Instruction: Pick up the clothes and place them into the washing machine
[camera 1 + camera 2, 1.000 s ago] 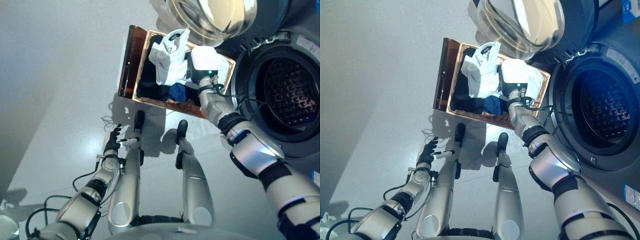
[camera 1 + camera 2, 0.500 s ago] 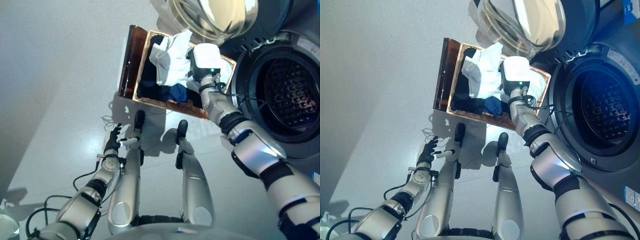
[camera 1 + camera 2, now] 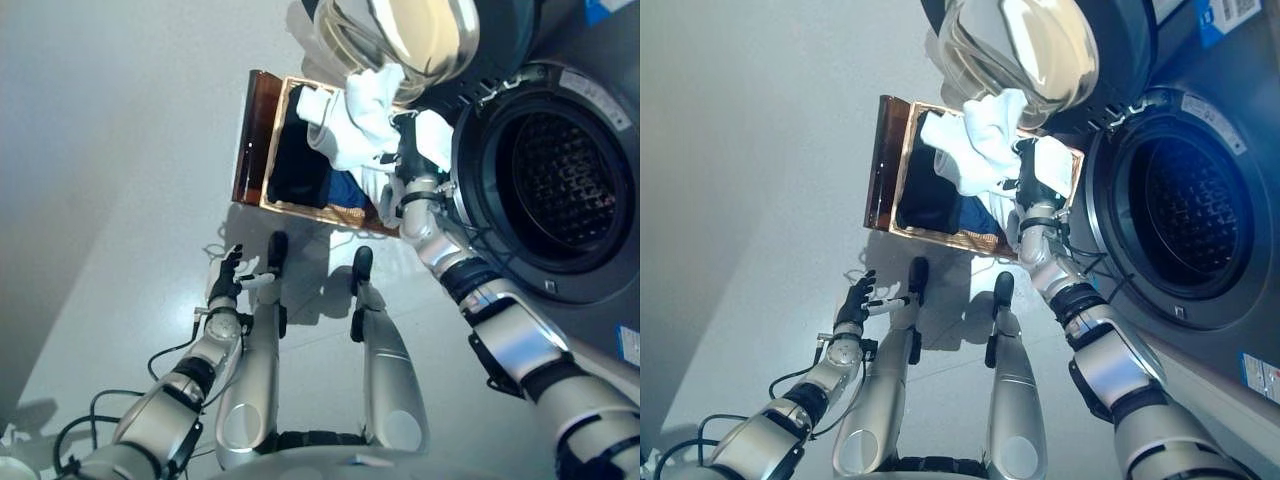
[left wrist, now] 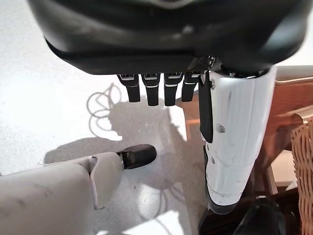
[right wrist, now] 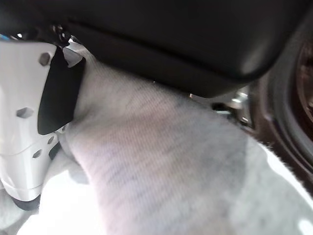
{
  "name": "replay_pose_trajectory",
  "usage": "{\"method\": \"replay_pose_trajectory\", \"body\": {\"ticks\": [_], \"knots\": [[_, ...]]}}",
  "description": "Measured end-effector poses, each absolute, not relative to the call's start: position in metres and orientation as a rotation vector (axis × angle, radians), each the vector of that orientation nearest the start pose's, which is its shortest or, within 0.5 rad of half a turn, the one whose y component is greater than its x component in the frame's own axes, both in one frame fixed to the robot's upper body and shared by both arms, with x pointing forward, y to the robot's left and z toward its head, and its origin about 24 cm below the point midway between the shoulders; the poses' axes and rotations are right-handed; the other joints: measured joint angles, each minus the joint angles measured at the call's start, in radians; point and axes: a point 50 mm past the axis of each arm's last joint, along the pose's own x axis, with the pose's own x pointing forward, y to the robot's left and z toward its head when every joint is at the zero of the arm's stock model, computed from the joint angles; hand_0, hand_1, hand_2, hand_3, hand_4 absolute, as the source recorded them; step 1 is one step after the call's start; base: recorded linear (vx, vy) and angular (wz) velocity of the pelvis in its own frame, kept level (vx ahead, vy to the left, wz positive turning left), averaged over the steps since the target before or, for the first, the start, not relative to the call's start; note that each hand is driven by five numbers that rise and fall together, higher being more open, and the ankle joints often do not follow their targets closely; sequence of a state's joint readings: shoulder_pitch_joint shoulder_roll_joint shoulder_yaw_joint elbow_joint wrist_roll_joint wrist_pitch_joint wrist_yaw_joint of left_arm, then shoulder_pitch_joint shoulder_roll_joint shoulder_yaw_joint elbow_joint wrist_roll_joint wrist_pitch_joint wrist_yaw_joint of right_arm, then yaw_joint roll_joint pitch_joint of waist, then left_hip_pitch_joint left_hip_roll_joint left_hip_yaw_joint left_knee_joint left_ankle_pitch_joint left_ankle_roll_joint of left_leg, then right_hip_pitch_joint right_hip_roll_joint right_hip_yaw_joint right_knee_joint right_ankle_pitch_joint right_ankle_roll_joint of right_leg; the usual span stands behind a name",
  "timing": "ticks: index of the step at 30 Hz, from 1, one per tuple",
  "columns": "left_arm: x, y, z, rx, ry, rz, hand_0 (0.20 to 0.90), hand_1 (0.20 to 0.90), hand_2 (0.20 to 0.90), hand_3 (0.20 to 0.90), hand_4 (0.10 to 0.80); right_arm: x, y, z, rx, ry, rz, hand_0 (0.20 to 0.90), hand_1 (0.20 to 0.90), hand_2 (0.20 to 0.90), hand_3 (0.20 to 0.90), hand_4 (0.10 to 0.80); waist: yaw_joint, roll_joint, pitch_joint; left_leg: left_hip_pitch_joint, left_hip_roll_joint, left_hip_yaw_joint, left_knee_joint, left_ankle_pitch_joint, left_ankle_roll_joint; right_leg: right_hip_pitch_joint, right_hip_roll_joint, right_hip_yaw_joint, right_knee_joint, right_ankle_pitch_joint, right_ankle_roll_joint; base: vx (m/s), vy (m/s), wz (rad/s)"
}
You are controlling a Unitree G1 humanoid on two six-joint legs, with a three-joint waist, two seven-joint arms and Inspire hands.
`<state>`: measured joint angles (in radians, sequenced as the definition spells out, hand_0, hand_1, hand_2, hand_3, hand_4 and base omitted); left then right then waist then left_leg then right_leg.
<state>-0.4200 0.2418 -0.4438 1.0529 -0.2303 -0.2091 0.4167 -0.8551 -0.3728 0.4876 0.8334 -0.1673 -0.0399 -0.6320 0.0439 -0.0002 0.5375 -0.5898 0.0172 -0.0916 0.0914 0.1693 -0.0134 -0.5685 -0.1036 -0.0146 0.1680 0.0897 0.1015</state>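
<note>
My right hand [image 3: 408,150] is shut on a white garment [image 3: 365,118] and holds it up above the wicker basket [image 3: 272,170], close to the washing machine's open drum [image 3: 555,175]. The cloth hangs bunched from the hand; it also shows in the right wrist view [image 5: 156,166], pressed against the palm beside the white-covered thumb [image 5: 29,122]. Dark and blue clothes [image 3: 305,170] lie in the basket. My left hand [image 3: 228,283] hangs low over the floor, open and empty, with its fingers [image 4: 156,90] straight.
The basket rests on a low dark brown box [image 3: 250,135] beside the machine. The machine's round glass door [image 3: 400,40] stands open above the basket. Pale floor [image 3: 120,180] spreads to the left.
My right hand has lifted the white garment out of the basket and carried it toward the drum opening. The camera has shifted a little. The left hand has stayed in place.
</note>
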Motion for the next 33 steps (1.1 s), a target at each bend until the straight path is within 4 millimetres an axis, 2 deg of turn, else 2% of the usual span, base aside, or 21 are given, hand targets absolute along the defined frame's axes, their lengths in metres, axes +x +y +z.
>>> {"method": "replay_pose_trajectory", "body": {"ticks": [10,16,20,23,26,33], "knots": [[0.276,0.182,-0.062,0.412,0.428,0.173,0.900,0.900,0.900,0.900,0.800,0.366,-0.164,0.081,-0.435,-0.089,-0.340,0.200,0.200,0.200,0.200,0.300,-0.006,0.000,0.000,0.061,-0.004,0.038,-0.002,-0.013,0.021,0.042,-0.005,0.027,-0.002,0.008,0.005,0.018,0.028,-0.08],[0.272,0.183,-0.065,0.417,0.437,0.168,0.900,0.900,0.900,0.900,0.800,0.362,-0.163,0.073,-0.161,-0.036,-0.368,0.200,0.200,0.200,0.200,0.300,-0.011,0.002,-0.001,0.075,-0.007,0.059,-0.002,-0.019,0.021,0.053,-0.013,0.043,-0.016,0.007,0.004,0.019,0.019,-0.08],[0.263,0.183,-0.073,0.414,0.466,0.166,0.900,0.900,0.900,0.900,0.800,0.360,-0.156,0.067,0.113,0.005,-0.374,0.200,0.200,0.200,0.200,0.300,-0.031,0.010,-0.004,0.075,-0.016,0.073,-0.001,-0.023,0.027,0.052,-0.022,0.058,-0.021,0.011,0.011,0.021,0.014,-0.05],[0.258,0.176,-0.078,0.398,0.489,0.133,0.900,0.900,0.900,0.900,0.800,0.354,-0.154,0.063,0.403,0.011,-0.399,0.200,0.200,0.200,0.200,0.300,-0.031,0.039,-0.007,0.075,-0.020,0.087,-0.001,-0.029,0.036,0.052,-0.028,0.066,-0.030,0.015,0.015,0.016,0.006,-0.07],[0.257,0.168,-0.079,0.375,0.489,0.116,0.900,0.900,0.900,0.900,0.800,0.353,-0.154,0.060,0.578,0.024,-0.426,0.200,0.200,0.200,0.200,0.300,-0.030,0.066,-0.011,0.075,-0.021,0.092,-0.001,-0.031,0.039,0.052,-0.028,0.069,-0.034,0.016,0.017,0.012,0.008,-0.03],[0.257,0.160,-0.080,0.345,0.492,0.088,0.900,0.900,0.900,0.900,0.800,0.351,-0.155,0.057,0.847,0.016,-0.481,0.200,0.200,0.200,0.200,0.300,-0.033,0.090,-0.019,0.077,-0.023,0.098,0.001,-0.033,0.041,0.051,-0.030,0.076,-0.034,0.016,0.017,0.000,0.000,0.00]]}}
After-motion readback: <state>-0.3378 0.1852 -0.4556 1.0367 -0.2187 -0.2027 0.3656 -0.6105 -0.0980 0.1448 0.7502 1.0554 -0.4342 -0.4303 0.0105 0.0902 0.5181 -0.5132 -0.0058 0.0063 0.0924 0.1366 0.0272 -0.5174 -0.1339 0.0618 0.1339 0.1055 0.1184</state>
